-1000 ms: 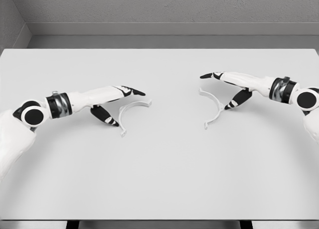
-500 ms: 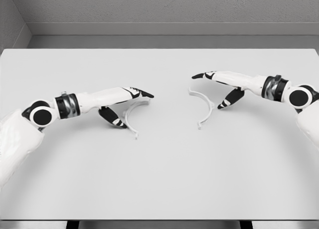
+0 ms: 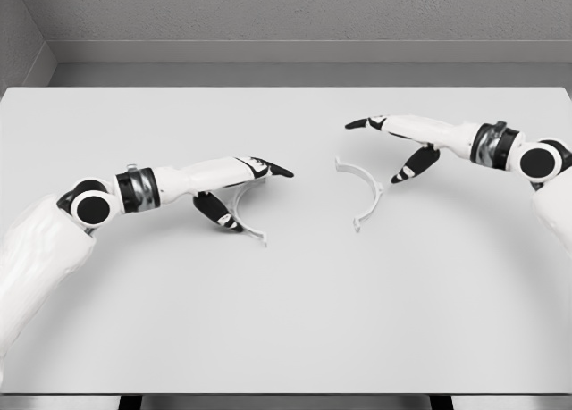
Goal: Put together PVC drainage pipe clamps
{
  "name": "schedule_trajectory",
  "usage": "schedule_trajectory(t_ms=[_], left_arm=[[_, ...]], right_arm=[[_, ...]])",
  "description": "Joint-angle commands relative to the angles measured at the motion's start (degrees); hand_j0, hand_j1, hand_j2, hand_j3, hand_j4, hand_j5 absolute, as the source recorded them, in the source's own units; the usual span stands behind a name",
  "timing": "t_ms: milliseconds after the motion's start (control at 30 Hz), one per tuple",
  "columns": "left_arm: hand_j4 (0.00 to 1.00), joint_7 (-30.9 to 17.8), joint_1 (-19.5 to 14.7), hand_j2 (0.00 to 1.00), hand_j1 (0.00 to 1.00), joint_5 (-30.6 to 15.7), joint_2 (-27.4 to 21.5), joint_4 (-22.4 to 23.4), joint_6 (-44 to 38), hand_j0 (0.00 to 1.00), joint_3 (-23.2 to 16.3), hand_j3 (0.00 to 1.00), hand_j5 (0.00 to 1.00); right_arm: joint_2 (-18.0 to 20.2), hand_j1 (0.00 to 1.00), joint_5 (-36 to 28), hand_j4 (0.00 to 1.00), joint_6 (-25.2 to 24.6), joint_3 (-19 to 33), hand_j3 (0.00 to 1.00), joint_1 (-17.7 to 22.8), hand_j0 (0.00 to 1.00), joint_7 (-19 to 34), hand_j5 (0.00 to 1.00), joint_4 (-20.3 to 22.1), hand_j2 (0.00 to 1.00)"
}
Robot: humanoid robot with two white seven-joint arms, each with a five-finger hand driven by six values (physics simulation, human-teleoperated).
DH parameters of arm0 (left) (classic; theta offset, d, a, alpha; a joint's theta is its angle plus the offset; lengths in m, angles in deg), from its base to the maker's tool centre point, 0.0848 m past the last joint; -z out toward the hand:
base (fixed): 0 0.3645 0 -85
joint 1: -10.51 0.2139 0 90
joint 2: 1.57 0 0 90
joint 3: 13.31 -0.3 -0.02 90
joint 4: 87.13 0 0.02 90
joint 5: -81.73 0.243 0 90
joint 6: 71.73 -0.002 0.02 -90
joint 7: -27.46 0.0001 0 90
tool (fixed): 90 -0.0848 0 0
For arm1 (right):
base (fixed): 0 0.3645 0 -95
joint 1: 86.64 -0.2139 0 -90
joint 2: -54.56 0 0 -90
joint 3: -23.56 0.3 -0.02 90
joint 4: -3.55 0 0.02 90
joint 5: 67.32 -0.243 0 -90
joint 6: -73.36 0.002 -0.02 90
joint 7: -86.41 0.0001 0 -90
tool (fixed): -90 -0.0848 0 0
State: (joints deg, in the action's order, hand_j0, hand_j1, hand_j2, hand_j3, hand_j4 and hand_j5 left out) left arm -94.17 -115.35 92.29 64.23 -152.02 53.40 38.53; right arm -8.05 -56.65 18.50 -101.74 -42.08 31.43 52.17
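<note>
1. The left hand (image 3: 239, 188) sits over one white clamp half (image 3: 248, 215). Its long fingers reach flat over the top and its thumb curls down on the near side. It looks like it is pinching the piece, but I cannot tell for sure that it has a firm hold.
2. The right hand (image 3: 396, 146) is next to the other clamp half (image 3: 362, 185). Its fingers are spread out and hold nothing. The thumb tip is just beside the outside of the curve.
3. Both pieces lie on the white table (image 3: 286, 321), near the middle. They are apart, with a bare gap between them. Their open sides face each other, like two halves of a ring.
4. Each piece is a thin, curved strip with little flat tabs at the ends. I think it is very light and will slide on the smooth table if it is pushed.
5. It looks like hard plastic, but so thin that it may bend a bit when squeezed.
6. The best place to hold it is the middle of the curve, thumb on one side and fingers on the other. That leaves the end tabs free to meet.
</note>
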Motion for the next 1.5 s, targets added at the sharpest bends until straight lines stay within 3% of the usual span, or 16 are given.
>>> schedule_trajectory(t_ms=[0, 333, 433, 500, 600, 667, 767, 900, 1067, 1467], left_arm=[[1.00, 0.0, -0.1, 1.00, 1.00, -0.4, 0.1, -0.1, -0.1, 1.00, 0.0, 1.00, 1.00], [1.00, 0.1, -0.9, 1.00, 1.00, -0.5, 0.2, -0.2, -0.1, 1.00, 0.0, 1.00, 1.00], [1.00, 0.5, -0.1, 1.00, 1.00, -5.5, -4.5, -5.7, -0.1, 1.00, 0.3, 1.00, 1.00], [1.00, 0.6, -0.1, 1.00, 1.00, -9.7, -8.2, -6.4, -0.1, 1.00, 0.4, 1.00, 1.00], [1.00, 0.5, 0.0, 1.00, 1.00, -10.1, -8.8, -6.3, -0.1, 1.00, 0.5, 1.00, 1.00], [1.00, 0.4, -0.6, 1.00, 1.00, -10.0, -9.5, -5.2, -0.1, 1.00, 1.0, 1.00, 1.00], [1.00, -0.2, -2.8, 1.00, 1.00, -8.4, -5.2, 3.8, -0.1, 1.00, 2.1, 1.00, 1.00], [1.00, -0.1, -2.8, 1.00, 1.00, -6.8, -2.6, 6.8, -0.1, 1.00, 2.2, 1.00, 1.00], [1.00, 0.1, -2.7, 1.00, 1.00, -6.7, -2.2, 9.1, -0.1, 1.00, 2.3, 1.00, 1.00], [1.00, 0.2, -2.8, 1.00, 1.00, -6.1, 0.5, 9.1, -0.1, 1.00, 2.0, 1.00, 1.00]], right_arm=[[-0.5, 1.00, 0.1, 1.00, -0.1, -0.1, 1.00, 0.0, 1.00, 0.0, 1.00, -1.0, 1.00], [-1.8, 1.00, 0.8, 1.00, -0.1, -0.4, 1.00, -0.6, 1.00, 0.0, 1.00, -2.6, 1.00], [-2.1, 1.00, 0.8, 1.00, -0.1, -0.7, 1.00, -0.7, 1.00, 0.0, 1.00, -2.6, 1.00], [-2.2, 1.00, 0.8, 1.00, -0.1, -0.8, 1.00, -0.6, 1.00, 0.0, 1.00, -2.6, 1.00], [-2.3, 1.00, 0.8, 1.00, -0.1, -1.1, 1.00, -0.7, 1.00, 0.0, 1.00, -2.6, 1.00], [-2.5, 1.00, 0.8, 1.00, -0.1, -1.2, 1.00, -0.7, 1.00, 0.0, 1.00, -2.6, 1.00], [-2.5, 1.00, 0.8, 1.00, -0.1, -1.4, 1.00, -0.7, 1.00, 0.0, 1.00, -2.6, 1.00], [-2.8, 1.00, 0.8, 1.00, -0.1, -1.4, 1.00, -0.8, 1.00, 0.0, 1.00, -2.6, 1.00], [-3.0, 1.00, 0.8, 1.00, -0.1, -2.1, 1.00, -1.1, 1.00, 0.0, 1.00, -2.2, 1.00], [-3.9, 1.00, 0.7, 1.00, -0.1, -3.1, 1.00, -1.5, 1.00, 0.0, 1.00, -0.5, 1.00]])
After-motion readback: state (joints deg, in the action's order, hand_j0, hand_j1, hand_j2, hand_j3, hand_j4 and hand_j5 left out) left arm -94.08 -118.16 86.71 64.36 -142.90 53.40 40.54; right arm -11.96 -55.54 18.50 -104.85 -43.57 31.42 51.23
